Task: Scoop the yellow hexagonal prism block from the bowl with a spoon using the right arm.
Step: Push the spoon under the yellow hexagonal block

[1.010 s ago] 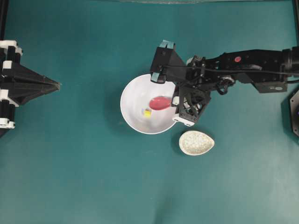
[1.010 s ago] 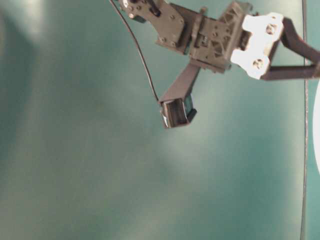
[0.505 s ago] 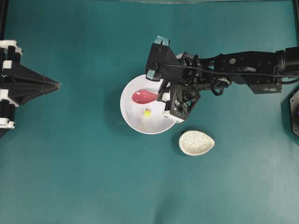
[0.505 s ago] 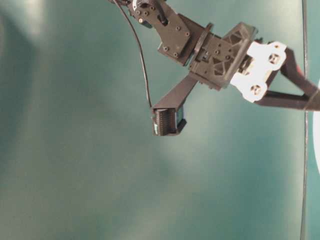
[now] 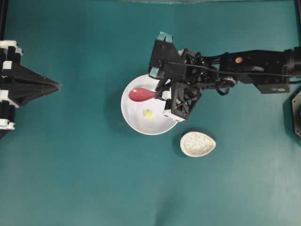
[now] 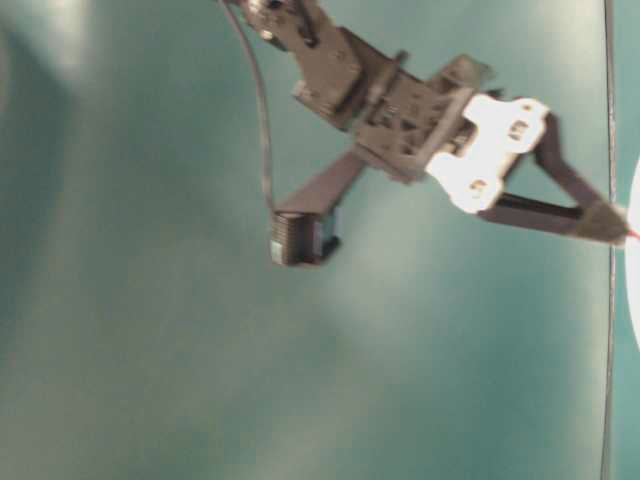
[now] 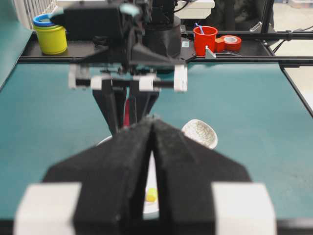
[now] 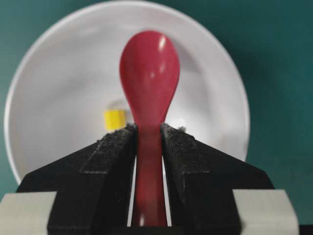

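Block [image 5: 148, 113] in bowl [image 5: 134, 123], beside spoon [image 5: 141, 94]

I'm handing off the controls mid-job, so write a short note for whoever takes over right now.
Right claw: shut on the spoon, held over the bowl.
Left claw: shut, empty, parked at the left edge.
Block: lying on the bowl's floor, beside the scoop, not in it.
Speckled rest: on the table next to the bowl, empty.
Done: spoon gripped and brought over the bowl.
Left: get the scoop under the block and lift it out.

The spoon [image 5: 142, 94] is held over the bowl [image 5: 134, 123], apart from the yellow block [image 5: 148, 113]; the speckled rest [image 5: 197, 144] lies nearby.
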`<state>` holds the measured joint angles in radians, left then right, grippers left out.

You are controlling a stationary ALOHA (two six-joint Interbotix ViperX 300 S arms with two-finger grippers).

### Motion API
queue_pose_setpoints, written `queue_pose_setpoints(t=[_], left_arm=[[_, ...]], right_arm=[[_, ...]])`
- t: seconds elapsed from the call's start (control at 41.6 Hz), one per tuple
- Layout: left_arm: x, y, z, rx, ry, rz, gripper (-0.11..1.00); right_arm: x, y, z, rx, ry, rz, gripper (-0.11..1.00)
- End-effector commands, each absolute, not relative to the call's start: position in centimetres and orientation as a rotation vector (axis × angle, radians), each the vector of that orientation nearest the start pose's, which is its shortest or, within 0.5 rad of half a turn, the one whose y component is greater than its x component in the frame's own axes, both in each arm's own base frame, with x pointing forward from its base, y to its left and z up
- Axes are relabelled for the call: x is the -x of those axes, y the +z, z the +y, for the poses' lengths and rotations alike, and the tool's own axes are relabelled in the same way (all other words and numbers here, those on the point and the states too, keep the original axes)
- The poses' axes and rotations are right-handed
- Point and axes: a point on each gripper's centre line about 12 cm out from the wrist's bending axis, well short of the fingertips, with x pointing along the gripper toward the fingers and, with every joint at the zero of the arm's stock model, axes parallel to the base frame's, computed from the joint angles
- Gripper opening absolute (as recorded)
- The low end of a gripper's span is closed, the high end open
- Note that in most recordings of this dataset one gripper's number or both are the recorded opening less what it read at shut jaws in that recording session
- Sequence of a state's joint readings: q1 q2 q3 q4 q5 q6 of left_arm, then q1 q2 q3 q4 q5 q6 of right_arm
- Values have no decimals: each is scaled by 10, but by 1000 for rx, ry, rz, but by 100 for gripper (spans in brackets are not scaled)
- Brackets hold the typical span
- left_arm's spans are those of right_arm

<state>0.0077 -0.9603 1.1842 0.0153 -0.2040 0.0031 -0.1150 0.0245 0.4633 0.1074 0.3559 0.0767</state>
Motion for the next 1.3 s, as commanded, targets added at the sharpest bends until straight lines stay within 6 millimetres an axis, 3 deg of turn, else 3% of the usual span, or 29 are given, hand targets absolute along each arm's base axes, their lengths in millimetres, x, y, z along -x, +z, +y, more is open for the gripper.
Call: queue_pose_setpoints(t=[0.0, 0.24, 0.553, 0.938, 1.274], left_arm=[[-201, 284, 1, -21, 5, 9, 0], [-201, 280, 1, -21, 5, 35, 0], [-201, 273, 2, -7, 6, 92, 0], [-201, 272, 1, -19, 4, 98, 0], [-203, 271, 2, -22, 5, 95, 0]], right_arm=[[-406, 227, -42, -229, -142, 763, 23], [-387, 245, -34, -224, -120, 814, 23], [-370, 240, -29, -188, -91, 966, 23], [-368, 235, -21, -95, -22, 1044, 23], [-379, 226, -18, -42, 17, 1076, 23]])
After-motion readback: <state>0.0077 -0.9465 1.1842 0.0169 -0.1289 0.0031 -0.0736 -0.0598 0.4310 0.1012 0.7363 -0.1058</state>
